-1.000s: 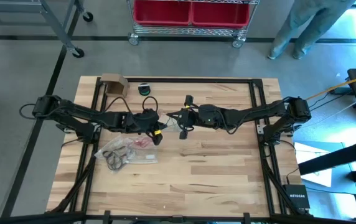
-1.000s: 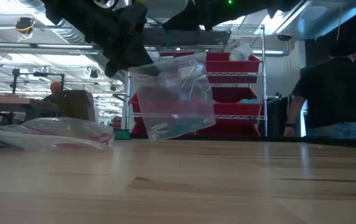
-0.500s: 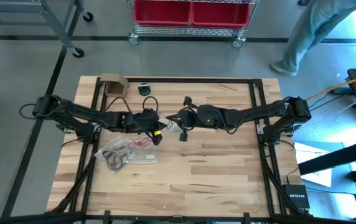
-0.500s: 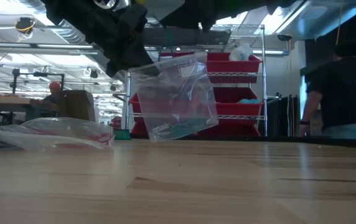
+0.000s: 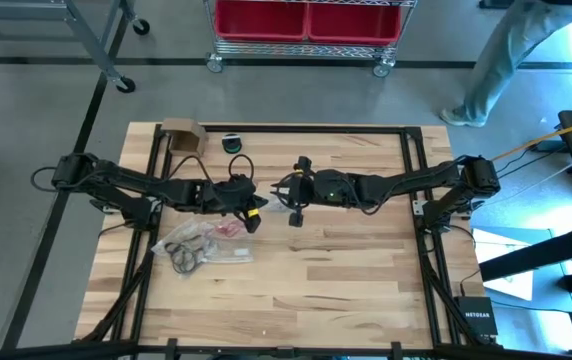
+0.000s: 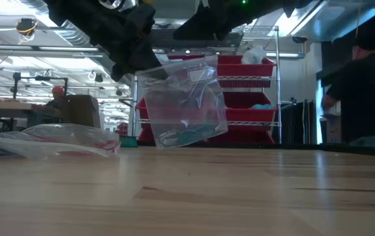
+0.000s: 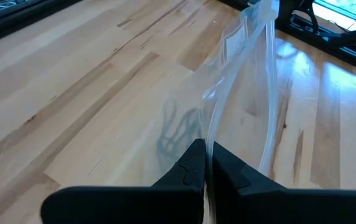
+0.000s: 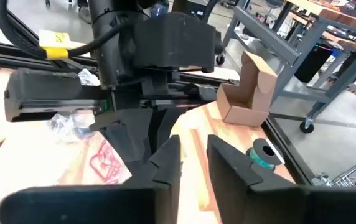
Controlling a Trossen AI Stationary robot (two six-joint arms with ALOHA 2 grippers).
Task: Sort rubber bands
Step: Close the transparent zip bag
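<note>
Your left claw (image 7: 204, 163) was pinched shut on the edge of a clear zip bag (image 6: 182, 101), which hung above the counter (image 5: 306, 270) with a few teal rubber bands (image 6: 186, 136) settled in its low corner. Your right claw (image 8: 193, 155) sat just beside the bag's top, its fingers parted a little with nothing visibly between them.

With only one side of the mouth pinched, the bag could have swung or twisted on that single hold, and the limp film could have slid out if the left claw eased. A tilt toward the mouth could have spilled the teal bands out of the bag and onto the counter.

If the right claw went back in, its fingers could have nipped both walls and closed the mouth rather than opened it, or bumped the left claw, which stood very near.

The other bags (image 5: 198, 243), holding black and red bands, lay on the counter on the left arm's side of the hanging bag; a dropped bag could have landed among them and mixed the colours.
</note>
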